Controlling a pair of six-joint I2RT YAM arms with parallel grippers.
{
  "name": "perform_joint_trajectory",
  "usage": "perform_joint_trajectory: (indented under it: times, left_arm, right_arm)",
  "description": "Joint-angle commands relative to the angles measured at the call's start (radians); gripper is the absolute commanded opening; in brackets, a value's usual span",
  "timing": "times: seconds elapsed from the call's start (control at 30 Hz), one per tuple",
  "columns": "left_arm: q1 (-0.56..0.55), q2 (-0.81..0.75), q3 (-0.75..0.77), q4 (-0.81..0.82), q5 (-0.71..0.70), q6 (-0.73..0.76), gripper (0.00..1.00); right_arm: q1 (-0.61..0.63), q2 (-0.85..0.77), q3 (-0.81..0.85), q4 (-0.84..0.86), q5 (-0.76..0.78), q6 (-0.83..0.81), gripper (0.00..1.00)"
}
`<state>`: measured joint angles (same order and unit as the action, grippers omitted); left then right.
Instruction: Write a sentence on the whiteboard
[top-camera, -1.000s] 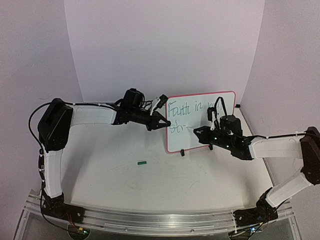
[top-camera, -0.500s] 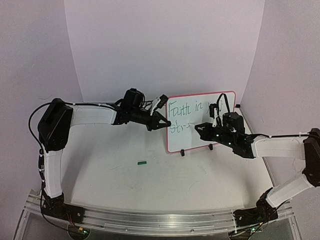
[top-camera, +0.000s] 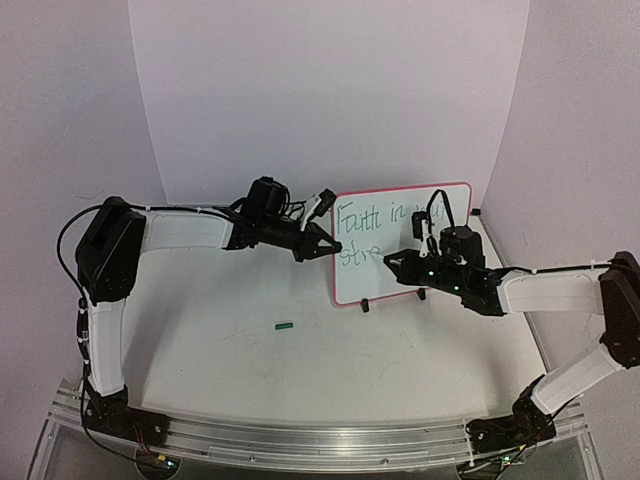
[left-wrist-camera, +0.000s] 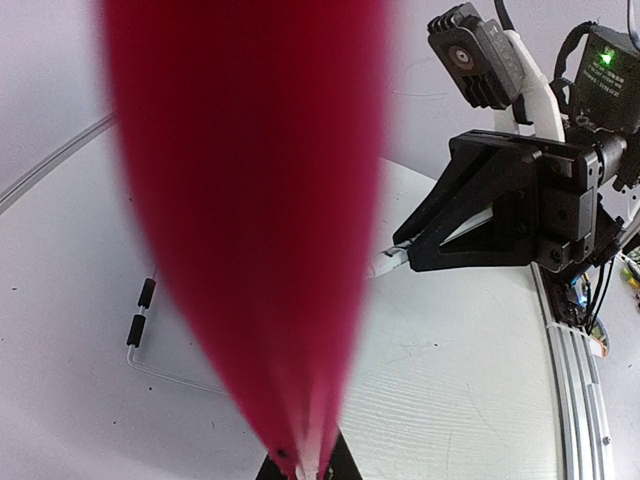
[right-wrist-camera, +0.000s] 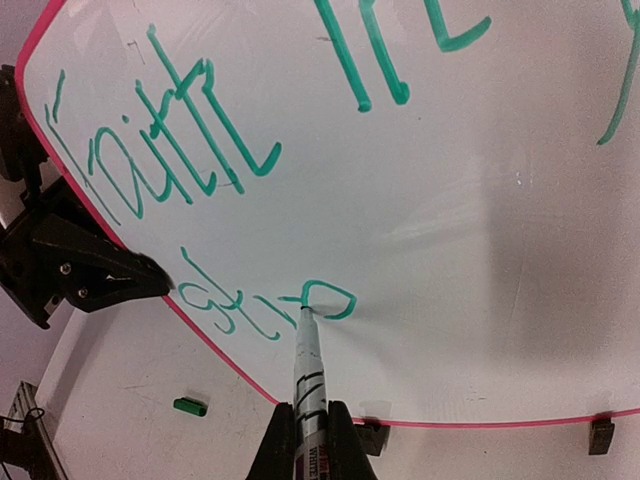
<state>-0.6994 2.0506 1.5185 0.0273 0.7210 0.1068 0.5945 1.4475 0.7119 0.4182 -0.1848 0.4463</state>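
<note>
Touching the whiteboard (right-wrist-camera: 480, 250), the marker (right-wrist-camera: 308, 372) tip meets the sentence (right-wrist-camera: 180, 150); right gripper (right-wrist-camera: 310, 440) jaws clamp the marker, left gripper (top-camera: 330, 246) jaws clamp the whiteboard's left edge.

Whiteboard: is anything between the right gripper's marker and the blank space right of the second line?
Nothing visible. The marker tip rests on the whiteboard, with bare board beyond it; the left gripper clamps only the rim.

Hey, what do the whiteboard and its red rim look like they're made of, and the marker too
The whiteboard: smooth white face with a faint sheen, probably coated board. Its rim: red-pink edging, likely plastic. The marker: pale printed barrel, seemingly plastic, dark tip.
</note>
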Motion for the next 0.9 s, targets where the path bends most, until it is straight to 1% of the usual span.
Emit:
perform_joint_trajectory:
  times: [0.0,0.27,0.53,0.7,0.87]
  left_arm:
    - [-0.045,0.024,-0.024,-0.258,0.016,0.03,0.0]
    - [-0.045,0.024,-0.024,-0.257,0.015,0.03,0.0]
    - [-0.045,0.024,-0.024,-0.257,0.015,0.03,0.0]
    - [-0.045,0.025,-0.024,-0.257,0.016,0.03,0.0]
    - [-0.046,0.024,-0.024,-0.257,0.015,0.03,0.0]
  right_arm:
    - [-0.005,0.013,-0.019,0.03,0.035,0.016,0.0]
    - [-0.005,0.011,-0.035,0.029,0.064,0.031,0.0]
    - [-0.005,-0.062,-0.045,0.016,0.116,0.023,0.0]
    - [-0.006,-0.115,-0.054,0.007,0.112,0.011,0.0]
    - [-0.007,-0.109,-0.035,0.001,0.107,-0.002,0.0]
